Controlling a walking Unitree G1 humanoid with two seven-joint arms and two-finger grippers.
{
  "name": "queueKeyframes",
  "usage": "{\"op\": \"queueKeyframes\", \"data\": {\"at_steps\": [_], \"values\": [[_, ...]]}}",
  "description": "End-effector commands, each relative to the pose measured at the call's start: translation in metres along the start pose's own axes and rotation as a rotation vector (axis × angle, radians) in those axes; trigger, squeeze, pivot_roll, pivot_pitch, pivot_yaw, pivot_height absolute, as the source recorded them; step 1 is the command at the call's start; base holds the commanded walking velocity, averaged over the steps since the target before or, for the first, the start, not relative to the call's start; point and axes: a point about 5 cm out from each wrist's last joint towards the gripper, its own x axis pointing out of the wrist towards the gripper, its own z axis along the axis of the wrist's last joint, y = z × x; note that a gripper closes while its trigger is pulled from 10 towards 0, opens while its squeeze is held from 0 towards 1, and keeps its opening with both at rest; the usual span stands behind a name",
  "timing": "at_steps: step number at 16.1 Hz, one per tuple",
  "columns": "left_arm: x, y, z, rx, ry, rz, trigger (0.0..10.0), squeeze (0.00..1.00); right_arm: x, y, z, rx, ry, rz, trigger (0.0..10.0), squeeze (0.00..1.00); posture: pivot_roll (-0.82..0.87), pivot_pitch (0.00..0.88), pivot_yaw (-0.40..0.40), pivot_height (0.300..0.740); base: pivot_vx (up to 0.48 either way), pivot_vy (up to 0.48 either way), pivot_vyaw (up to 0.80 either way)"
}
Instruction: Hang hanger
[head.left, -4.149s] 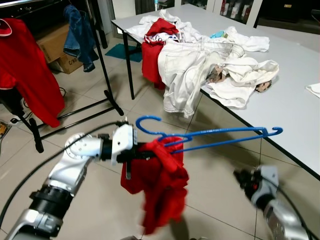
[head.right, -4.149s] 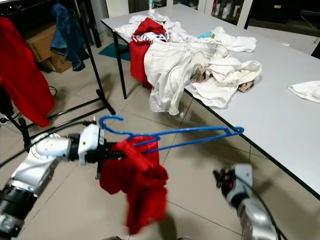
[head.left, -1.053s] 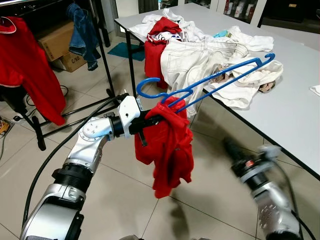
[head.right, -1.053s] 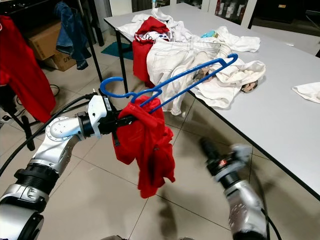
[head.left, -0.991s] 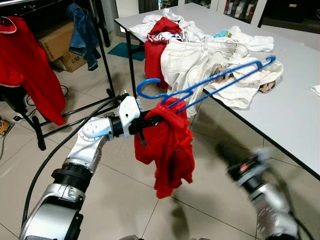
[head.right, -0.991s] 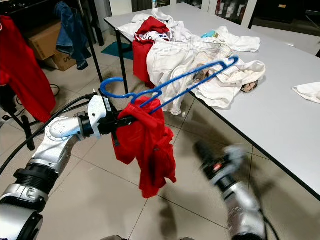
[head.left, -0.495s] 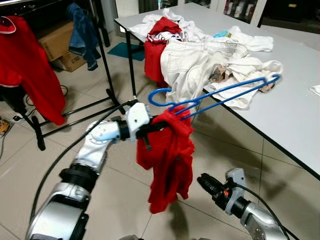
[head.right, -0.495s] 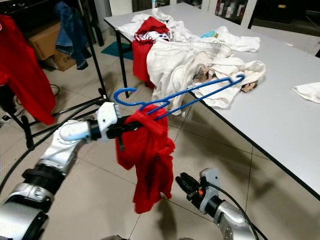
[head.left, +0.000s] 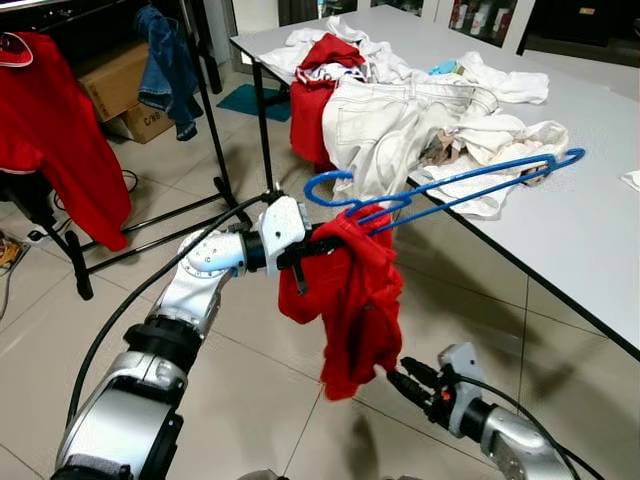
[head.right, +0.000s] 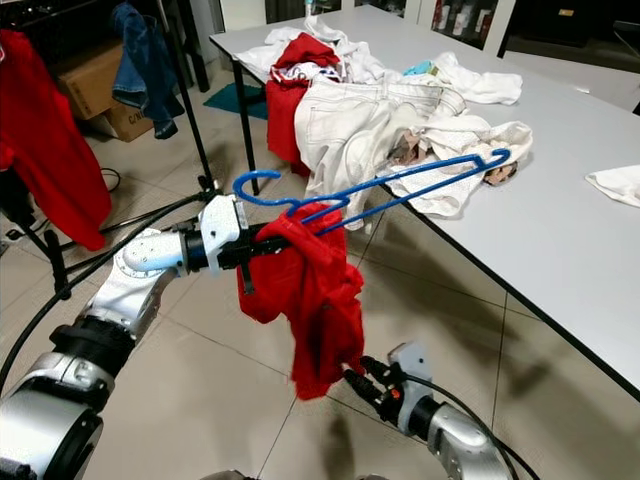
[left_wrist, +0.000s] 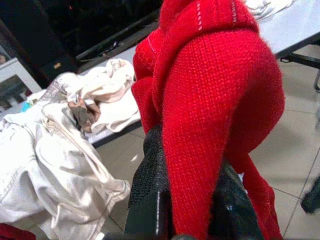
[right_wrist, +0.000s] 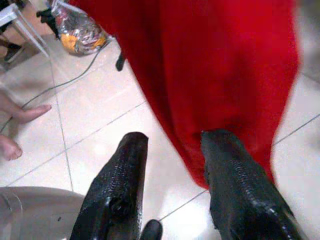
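Observation:
A blue plastic hanger (head.left: 470, 185) tilts up toward the table, with a red knitted garment (head.left: 355, 300) bunched at its hook end and hanging down. My left gripper (head.left: 316, 246) is shut on that red knit just under the hook; in the left wrist view its black fingers (left_wrist: 149, 180) pinch the fabric. My right gripper (head.left: 402, 377) is low in front of me, open, its tips at the garment's bottom hem. In the right wrist view the red cloth (right_wrist: 210, 75) hangs just beyond the spread fingers (right_wrist: 120, 180).
A black clothes rack (head.left: 205, 100) stands at the left with a red top (head.left: 50, 130) and a denim piece (head.left: 165, 60) on it. The grey table (head.left: 590, 230) on the right carries a heap of clothes (head.left: 400, 110). A cardboard box (head.left: 110, 85) sits behind the rack. A person's bare feet (right_wrist: 15, 120) are on the tiles.
My left arm has carried the hanger and red garment to the right, and the hanger's far end is higher than at first. My right gripper has come in under the garment's hem.

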Motion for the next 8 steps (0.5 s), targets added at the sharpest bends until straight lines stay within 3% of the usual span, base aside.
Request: {"op": "queueKeyframes", "data": {"at_steps": [1, 4, 7, 8], "values": [[0.006, 0.006, 0.011, 0.048, -0.031, -0.011, 10.0, 0.0, 0.005, 0.002, 0.002, -0.018, 0.001, 0.006, 10.0, 0.0, -0.14, 0.0, 0.049, 0.74, 0.0, 0.0, 0.0], [0.012, 0.005, 0.016, 0.047, -0.063, -0.03, 10.0, 0.0, 0.022, -0.001, 0.002, -0.027, 0.027, -0.105, 10.0, 0.0, -0.15, 0.0, 0.062, 0.74, 0.0, 0.0, 0.0], [0.012, 0.001, 0.017, 0.046, -0.07, -0.049, 10.0, 0.0, 0.023, -0.013, 0.006, -0.047, 0.03, -0.251, 10.0, 0.0, -0.14, 0.0, 0.068, 0.74, 0.0, 0.0, 0.0], [0.01, -0.002, 0.015, 0.046, -0.063, -0.063, 10.0, 0.0, 0.02, -0.017, 0.006, -0.045, 0.026, -0.286, 10.0, 0.97, -0.13, 0.0, 0.072, 0.74, 0.0, 0.0, 0.0]]}}
